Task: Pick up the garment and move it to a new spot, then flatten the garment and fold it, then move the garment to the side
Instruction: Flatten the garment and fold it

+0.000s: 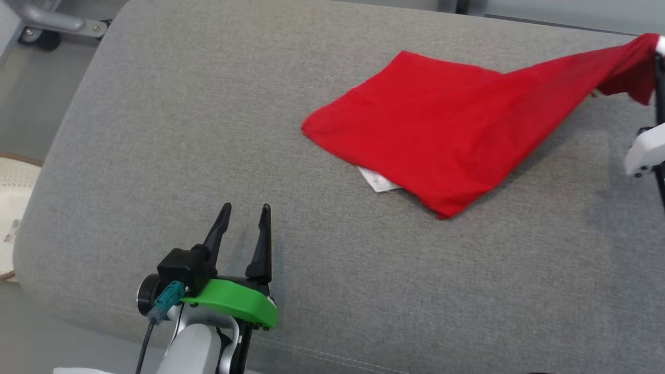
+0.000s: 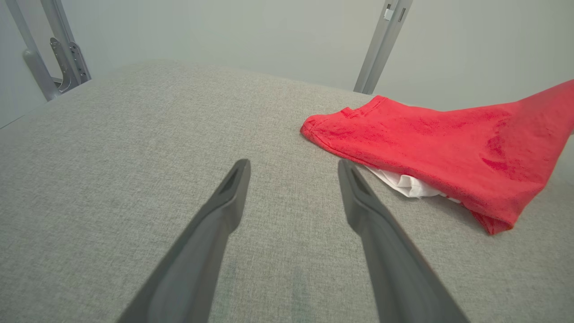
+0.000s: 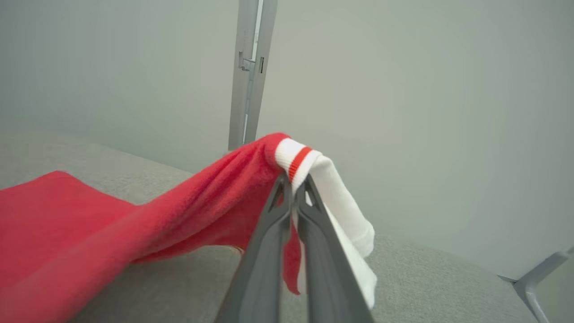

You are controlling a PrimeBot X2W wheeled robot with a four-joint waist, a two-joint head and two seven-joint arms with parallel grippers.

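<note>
At the far right of the grey upholstered surface (image 1: 156,156), the right gripper (image 3: 293,181) has its two fingers pressed together on one corner of the red garment (image 1: 441,130), pinching it just below a white cuff with a red stripe (image 3: 305,163) that drapes over the fingertips. This corner is held clear of the surface. From it the cloth slopes down leftward to the main body, which lies flat on the right half of the surface (a white piece (image 1: 382,182) peeks from under its near edge). At the near left, the left gripper (image 1: 245,208) hovers with fingers spread and nothing between them, well apart from the garment. A grey metal upright (image 3: 249,72) stands beyond the far edge.
</note>
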